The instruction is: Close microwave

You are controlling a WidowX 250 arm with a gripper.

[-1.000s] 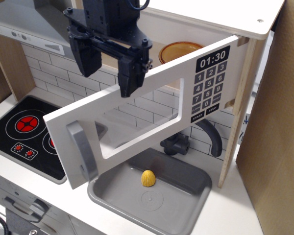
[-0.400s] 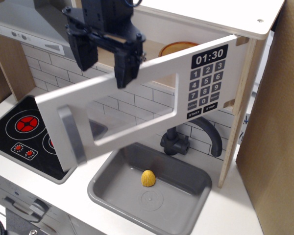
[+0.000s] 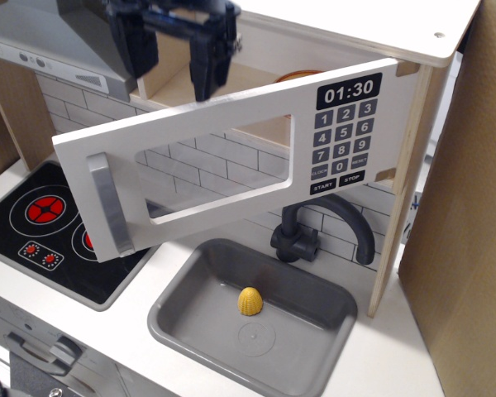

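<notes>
Microwave [image 3: 256, 124] sits at the upper shelf of the toy kitchen, door [image 3: 215, 169] partly open, swung out to the left on its right-side hinge, over the sink [image 3: 190, 318]. Grey handle [image 3: 109, 204] at the door's free left end, keypad [image 3: 341, 142] and clock reading 01:30 at the hinge end. End effector [image 3: 174, 45] is above the door's top edge, near the cavity opening, fingers [image 3: 207, 62] spread apart and holding nothing; no visible contact with the door. Orange plate [image 3: 302, 76] just visible inside the cavity behind the door. Small yellow object [image 3: 250, 302] lies in the sink, black faucet [image 3: 322, 227] behind it, stovetop [image 3: 41, 223] on the left.
</notes>
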